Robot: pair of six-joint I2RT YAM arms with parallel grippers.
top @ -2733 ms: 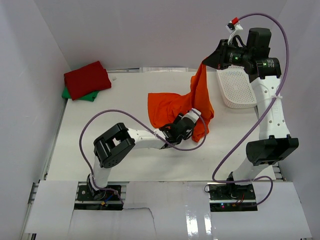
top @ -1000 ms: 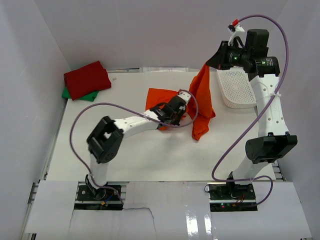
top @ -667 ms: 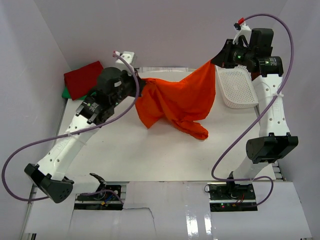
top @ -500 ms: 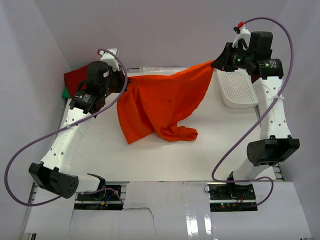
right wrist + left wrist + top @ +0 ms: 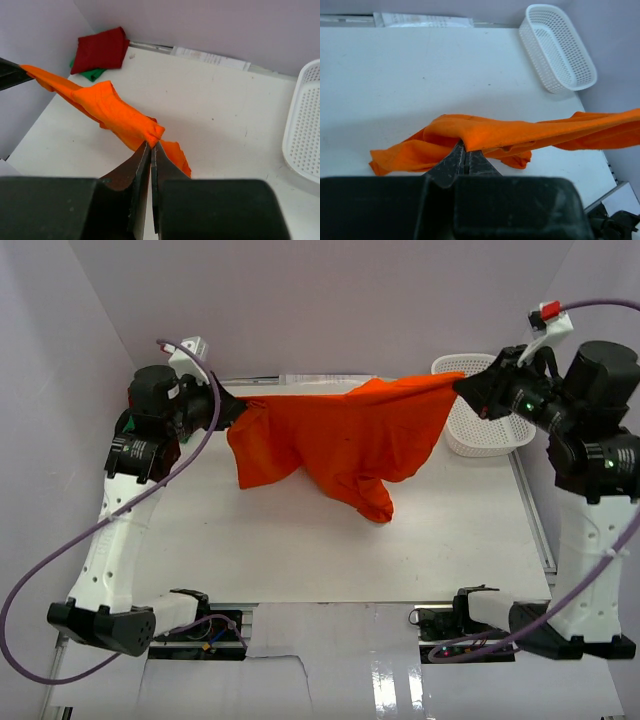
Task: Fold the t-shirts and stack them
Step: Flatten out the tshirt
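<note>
Since left pincer (image 5: 222, 406) and right pincer (image 5: 462, 388) drew apart, orange t-shirt (image 5: 345, 435) stretches between them, each clamped shut on its edge; slack sags below toward desk (image 5: 300, 550); we judge it ready for laying flat.

Orange t-shirt (image 5: 345, 440) drawn out from a hanging bunch into a wide sheet

The cloth, which hung narrow and crumpled just left of the basket (image 5: 480, 435), now stretches taut from the basket's left edge far out to its left, with one fold drooping toward the table (image 5: 300, 540). The left gripper (image 5: 224, 408), earlier low on the cloth near the basket, has risen and swung well away from it, clamped on one end. The right gripper (image 5: 461, 388), pinching the other end, has shifted from beside the basket's far left corner to above its left edge, and its arm has swung out to the basket's right.
</note>
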